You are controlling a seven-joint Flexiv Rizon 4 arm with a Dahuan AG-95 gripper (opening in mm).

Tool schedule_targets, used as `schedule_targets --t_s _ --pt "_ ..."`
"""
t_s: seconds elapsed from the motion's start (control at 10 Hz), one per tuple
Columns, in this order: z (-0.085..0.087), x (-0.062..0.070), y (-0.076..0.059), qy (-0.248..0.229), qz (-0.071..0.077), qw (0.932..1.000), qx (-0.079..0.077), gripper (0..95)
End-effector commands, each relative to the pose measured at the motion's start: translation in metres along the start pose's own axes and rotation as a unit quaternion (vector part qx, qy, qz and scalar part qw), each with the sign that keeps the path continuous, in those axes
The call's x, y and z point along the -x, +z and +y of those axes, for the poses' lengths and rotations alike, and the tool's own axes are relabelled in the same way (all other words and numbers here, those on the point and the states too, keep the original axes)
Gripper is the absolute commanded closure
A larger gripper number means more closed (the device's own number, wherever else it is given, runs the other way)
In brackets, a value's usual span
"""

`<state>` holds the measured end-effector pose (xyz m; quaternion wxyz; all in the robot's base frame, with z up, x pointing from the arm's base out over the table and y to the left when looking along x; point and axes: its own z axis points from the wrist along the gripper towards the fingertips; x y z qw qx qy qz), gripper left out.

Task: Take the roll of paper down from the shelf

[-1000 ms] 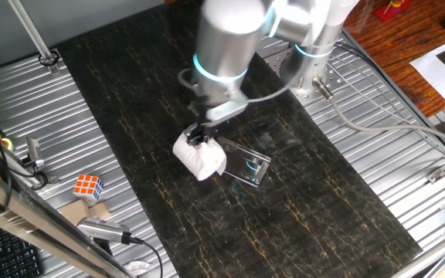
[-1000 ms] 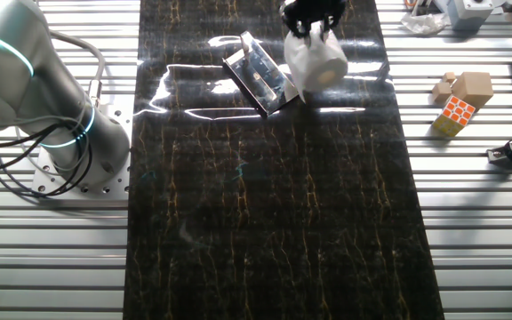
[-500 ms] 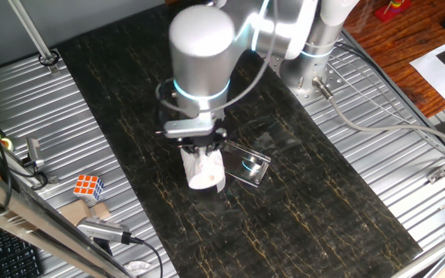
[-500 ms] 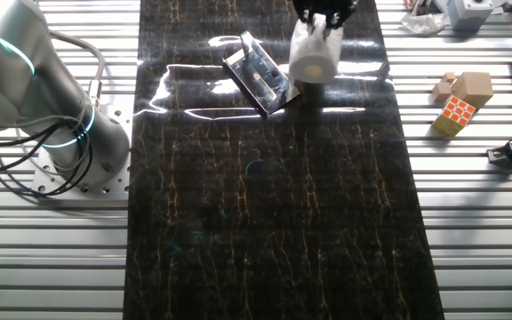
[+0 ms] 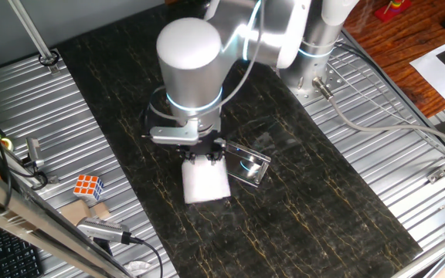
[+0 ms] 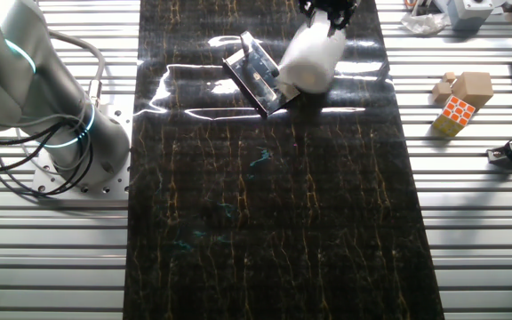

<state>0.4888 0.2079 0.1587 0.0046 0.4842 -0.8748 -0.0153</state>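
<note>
A soft, matt white roll of paper (image 5: 205, 184) (image 6: 309, 64) hangs from the gripper just beside the shelf (image 5: 246, 164) (image 6: 258, 75), a clear plastic stand with glossy, light-catching edges. The shelf rests on a dark, polished mat (image 5: 315, 208) (image 6: 274, 222) veined in gold, its surface mirroring glare near the shelf. Ribbed bare metal decking (image 5: 76, 139) (image 6: 478, 222) flanks the mat. The arm's smooth silver housing (image 5: 188, 54) has a satin sheen.
</note>
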Motion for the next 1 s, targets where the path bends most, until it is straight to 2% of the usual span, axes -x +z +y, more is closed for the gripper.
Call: schedule_targets --t_s 0.1,0.2,0.3,0.4,0.5,0.6,0.8,1.0 --pt "0.001 0.004 -0.008 0.043 0.012 0.9990 0.002 38.0" --pt "0.008 0.013 -0.030 0.099 0.028 0.9946 0.014 95.0" --pt "0.017 0.019 -0.048 0.114 0.038 0.9925 0.022 95.0" --pt "0.035 0.025 -0.071 0.128 0.049 0.9904 0.017 95.0" --pt "0.054 0.028 -0.086 0.138 0.054 0.9889 0.010 95.0" --pt "0.077 0.027 -0.093 0.153 0.056 0.9866 0.005 95.0" --pt "0.123 0.019 -0.091 0.171 0.054 0.9838 -0.007 95.0" --pt "0.162 0.008 -0.078 0.184 0.047 0.9817 -0.010 95.0"
